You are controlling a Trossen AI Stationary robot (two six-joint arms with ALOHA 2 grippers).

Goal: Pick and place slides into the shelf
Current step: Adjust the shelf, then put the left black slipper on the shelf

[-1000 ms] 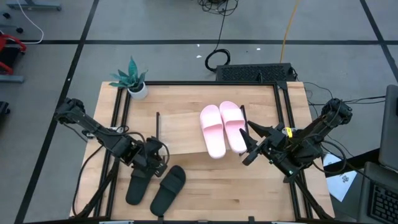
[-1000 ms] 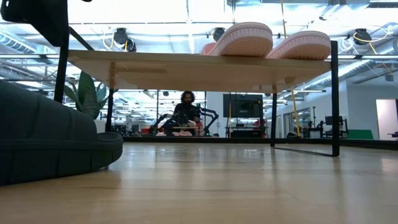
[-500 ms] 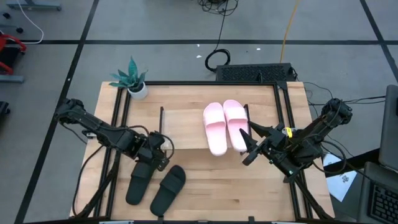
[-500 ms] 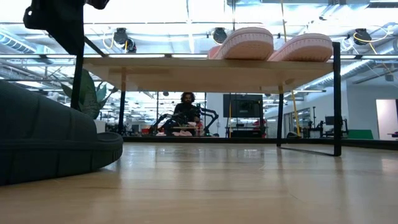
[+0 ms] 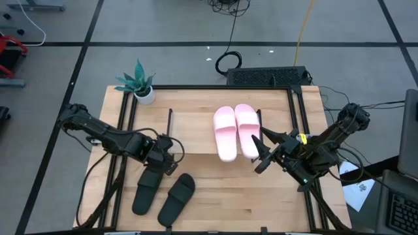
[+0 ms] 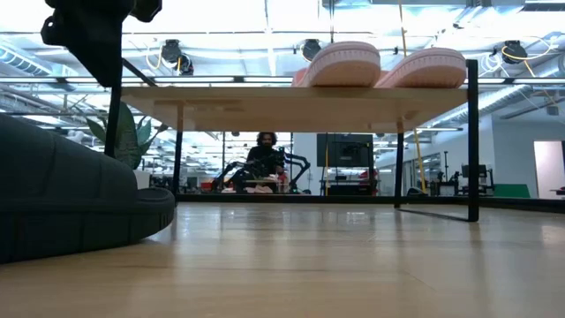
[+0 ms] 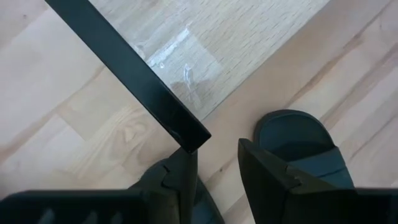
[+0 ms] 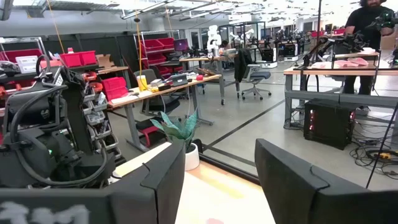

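Note:
The shelf [image 5: 192,127] stands on the table on thin black end frames. Two pale pink slides [image 5: 235,132] lie side by side on the right part of its top board, and the low view shows their soles [image 6: 384,64]. Two black slides [image 5: 163,194] lie on the table near the front left. One of them fills the left of the low view [image 6: 62,199]. My left gripper [image 5: 168,160] points down at the near corner of the shelf's left end frame, fingers apart. My right gripper [image 5: 261,153] hangs level in the air right of the shelf, open, with nothing between its fingers [image 8: 221,186]. My left gripper comes from above, its fingers straddling the near top corner of the shelf's left end frame [image 7: 186,127]. The inner side of one finger [image 7: 177,186] lies against the frame's upright just under that corner. The other finger [image 7: 267,180] stands apart from it. The shelf stands on the table.
A small potted plant [image 5: 138,83] stands at the table's far left corner. Black rails [image 5: 124,130] run along the table's left and right sides. Bare tabletop lies in front of the shelf, right of the black slides. A person shows at a workbench far behind the table [image 6: 265,155].
My left gripper has gone a little toward the table's far edge. The shelf has slid the same way along the table, with the pink slides still on top. My right gripper has kept still.

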